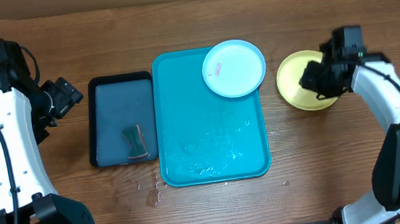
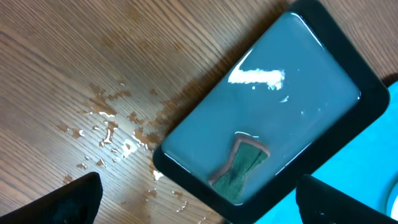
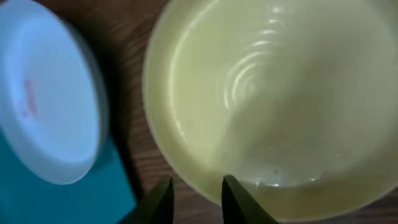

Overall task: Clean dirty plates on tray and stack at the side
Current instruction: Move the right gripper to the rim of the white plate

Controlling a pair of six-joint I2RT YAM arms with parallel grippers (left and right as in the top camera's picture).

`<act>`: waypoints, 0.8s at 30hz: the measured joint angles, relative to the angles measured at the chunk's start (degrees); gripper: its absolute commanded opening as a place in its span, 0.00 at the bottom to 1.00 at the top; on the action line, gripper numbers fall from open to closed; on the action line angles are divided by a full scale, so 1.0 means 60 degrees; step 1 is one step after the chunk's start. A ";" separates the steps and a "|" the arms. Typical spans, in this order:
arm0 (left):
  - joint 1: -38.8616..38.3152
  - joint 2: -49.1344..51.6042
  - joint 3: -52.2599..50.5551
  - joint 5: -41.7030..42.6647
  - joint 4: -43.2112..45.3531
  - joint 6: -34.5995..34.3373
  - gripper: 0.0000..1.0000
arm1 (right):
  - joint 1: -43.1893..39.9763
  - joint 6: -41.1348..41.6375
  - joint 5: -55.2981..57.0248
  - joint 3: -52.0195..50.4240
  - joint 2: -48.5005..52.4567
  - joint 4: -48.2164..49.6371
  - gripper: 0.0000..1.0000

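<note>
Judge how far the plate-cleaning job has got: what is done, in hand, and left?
Done, apparently: a yellow plate sits on the table beside the tray, looking clean. In hand: the right gripper hovers over that plate, part open and holding nothing. Left: the blue plate, on the tray's corner, shows a pink smear and needs wiping and stacking.

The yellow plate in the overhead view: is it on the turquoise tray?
No, the yellow plate rests on the wooden table, right of the turquoise tray and off it.
</note>
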 measured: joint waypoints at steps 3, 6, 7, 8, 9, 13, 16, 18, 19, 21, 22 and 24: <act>0.0000 0.0000 0.0000 -0.0007 -0.0004 0.0000 1.00 | 0.0178 -0.0208 -0.0076 0.1883 0.0000 -0.1100 0.25; 0.0000 0.0004 0.0000 -0.0022 0.0000 0.0000 1.00 | 0.0521 -0.0433 -0.0109 0.3756 0.0000 -0.2142 0.27; 0.0000 0.0004 0.0000 -0.0025 0.0000 0.0000 1.00 | 0.0699 -0.0521 -0.0120 0.4266 0.0015 -0.2455 0.34; 0.0000 0.0004 0.0000 -0.0025 -0.0004 0.0000 1.00 | 0.0849 -0.0543 -0.0142 0.4568 0.0029 -0.2619 0.44; 0.0000 0.0004 0.0000 -0.0029 0.0000 0.0000 1.00 | 0.1071 -0.0659 -0.0157 0.4863 0.0044 -0.2714 0.59; 0.0000 0.0004 0.0000 -0.0029 0.0004 0.0000 1.00 | 0.1785 -0.0863 -0.0215 0.5045 0.0288 -0.2524 0.97; 0.0000 0.0004 0.0000 -0.0029 0.0004 0.0000 1.00 | 0.2040 -0.0936 -0.0211 0.4874 0.0623 -0.2419 1.00; 0.0000 0.0000 0.0000 -0.0029 0.0000 0.0000 1.00 | 0.2084 -0.0943 -0.0211 0.4732 0.0765 -0.2488 1.00; 0.0000 0.0004 0.0000 -0.0029 0.0004 0.0000 1.00 | 0.2098 -0.0940 -0.0208 0.4681 0.0798 -0.2503 1.00; 0.0000 0.0004 0.0000 -0.0029 0.0004 0.0000 1.00 | 0.2098 -0.0943 -0.0168 0.4634 0.0827 -0.2492 1.00; 0.0000 0.0004 0.0000 -0.0029 0.0000 0.0000 1.00 | 0.2098 -0.0943 -0.0124 0.4630 0.0827 -0.2481 1.00; 0.0000 0.0004 0.0000 -0.0029 0.0004 0.0000 1.00 | 0.2098 -0.0943 -0.0022 0.4608 0.0827 -0.2357 1.00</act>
